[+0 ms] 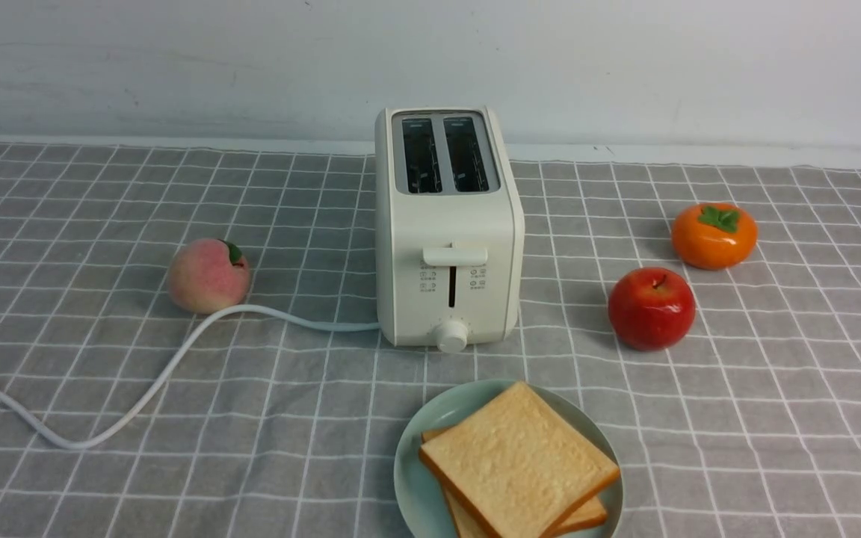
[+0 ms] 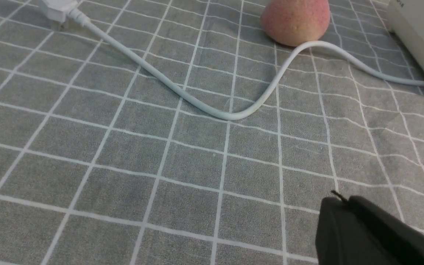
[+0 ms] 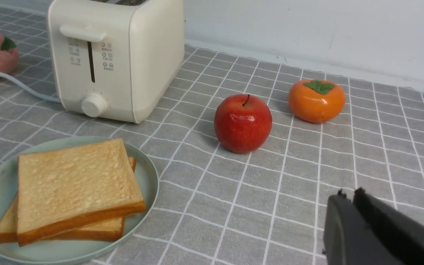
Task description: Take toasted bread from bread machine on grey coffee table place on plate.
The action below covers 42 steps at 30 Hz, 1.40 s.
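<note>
Grey gridded cloth [image 1: 288, 448] under everything, pale wall behind. Going left to right: my left pincer [image 2: 339, 195] is pressed together, nothing in it, off over bare cloth. Both toasts [image 3: 76, 187] are stacked askew on the plate [image 3: 149, 195], just in front of the toaster [image 1: 449, 261], slots empty. My right pincer [image 3: 350, 193] looks nearly closed, holds nothing, and sits right of the plate, so no reach needed, I reckon; job looks done.

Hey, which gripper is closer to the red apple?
Right. The right gripper is in front of the apple, not touching it; the left gripper is over beyond the toaster's left side.
</note>
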Motion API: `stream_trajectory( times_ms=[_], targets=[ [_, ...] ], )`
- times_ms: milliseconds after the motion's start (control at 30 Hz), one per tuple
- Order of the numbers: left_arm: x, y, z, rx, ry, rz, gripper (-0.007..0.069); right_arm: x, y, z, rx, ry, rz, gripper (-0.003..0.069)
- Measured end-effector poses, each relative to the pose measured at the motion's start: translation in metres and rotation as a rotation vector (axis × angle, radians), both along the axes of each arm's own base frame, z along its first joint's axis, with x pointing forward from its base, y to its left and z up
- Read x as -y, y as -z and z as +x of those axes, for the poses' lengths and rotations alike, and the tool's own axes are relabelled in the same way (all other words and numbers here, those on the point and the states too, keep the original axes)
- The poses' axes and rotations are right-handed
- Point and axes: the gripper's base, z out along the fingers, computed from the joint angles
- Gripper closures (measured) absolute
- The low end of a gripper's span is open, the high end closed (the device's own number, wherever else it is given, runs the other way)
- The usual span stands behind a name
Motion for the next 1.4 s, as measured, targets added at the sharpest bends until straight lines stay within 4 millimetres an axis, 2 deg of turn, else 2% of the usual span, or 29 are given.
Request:
stream_trajectory(
  times_ms=[1400],
  targets=[
    [0.0, 0.0002, 0.0, -0.001, 0.0, -0.001, 0.0615, 0.0017, -0.0006, -0.0015, 0.012, 0.025, 0.005, 0.0555]
  ],
)
